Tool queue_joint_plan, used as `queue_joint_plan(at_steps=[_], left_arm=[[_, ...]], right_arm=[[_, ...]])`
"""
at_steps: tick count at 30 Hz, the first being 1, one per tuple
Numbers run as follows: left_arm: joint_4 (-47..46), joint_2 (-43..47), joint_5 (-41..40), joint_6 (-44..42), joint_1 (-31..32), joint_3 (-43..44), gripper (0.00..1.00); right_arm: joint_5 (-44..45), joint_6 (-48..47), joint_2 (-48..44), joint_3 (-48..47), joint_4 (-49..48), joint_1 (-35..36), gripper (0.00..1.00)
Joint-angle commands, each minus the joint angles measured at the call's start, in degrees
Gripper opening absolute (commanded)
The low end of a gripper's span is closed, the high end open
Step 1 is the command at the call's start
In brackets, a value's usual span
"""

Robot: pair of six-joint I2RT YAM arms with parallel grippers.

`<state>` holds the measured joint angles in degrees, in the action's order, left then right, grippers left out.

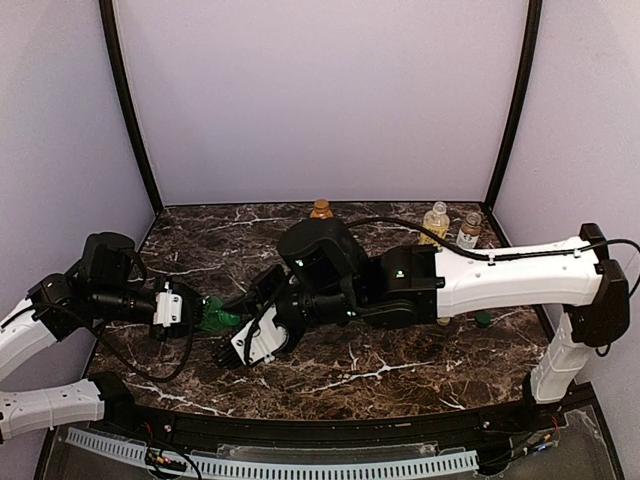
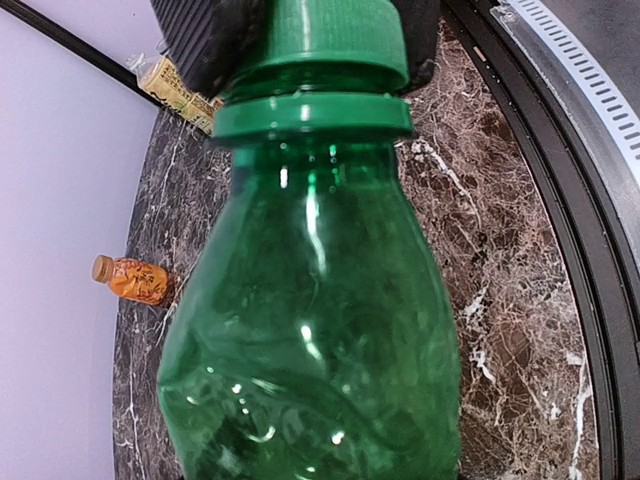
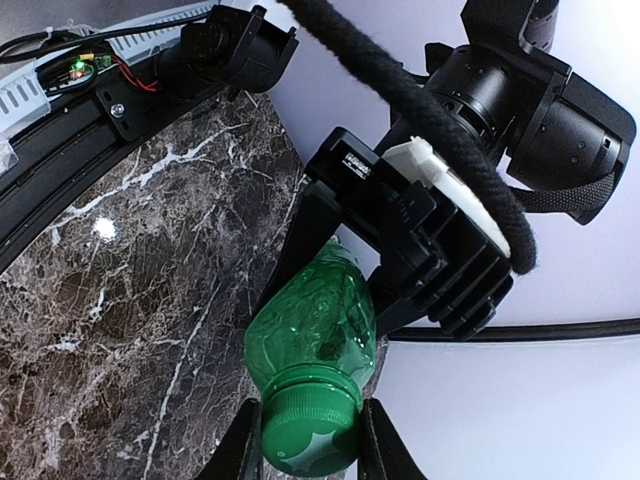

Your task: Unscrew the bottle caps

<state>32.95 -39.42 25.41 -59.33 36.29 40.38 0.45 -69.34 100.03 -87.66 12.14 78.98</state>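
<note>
We are holding the green bottle (image 2: 310, 330) sideways between the two arms, above the front left part of the bench (image 1: 400, 375) and not touching it. The left tool (image 1: 205, 316) is clamping the bottle's body, with one black finger on each side. The right tool (image 3: 310, 440) is closing on the green cap (image 2: 325, 35), its two fingers pressing against opposite sides of it. The cap is sitting on the neck just past the collar ring, and we cannot tell whether it is loosened. Through the green wall we are seeing only reflections and no liquid line, so the bottle is looking empty.

The other three bottles are standing upright along the back edge of the bench, well apart from the tools. The orange bottle (image 1: 321, 209) is standing near the middle, wearing a brown cap and showing orange all the way down. The yellow bottle (image 1: 435, 222) and the clear bottle (image 1: 469, 230) are standing just beside each other towards the back right corner. The yellow one is showing a pale yellow fill. The clear one is too small for us to tell what it is holding.
</note>
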Motion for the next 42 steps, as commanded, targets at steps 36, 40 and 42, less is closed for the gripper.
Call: queue_joint_plan(at_steps=[36, 40, 42], left_arm=[[-27.21, 1.14, -21.12, 7.92, 0.32, -5.43, 0.12], [-27.3, 0.93, -20.96, 7.98, 0.36, -5.15, 0.12], [-27.52, 0.99, -21.39, 7.85, 0.36, -5.32, 0.12]], right_arm=[[0.54, 86.54, -1.93, -10.72, -6.97, -9.33, 0.78], [-0.23, 92.5, 3.31, -17.77, -0.97, -9.47, 0.78], [-1.72, 93.77, 5.75, -20.72, 2.62, -9.37, 0.77]])
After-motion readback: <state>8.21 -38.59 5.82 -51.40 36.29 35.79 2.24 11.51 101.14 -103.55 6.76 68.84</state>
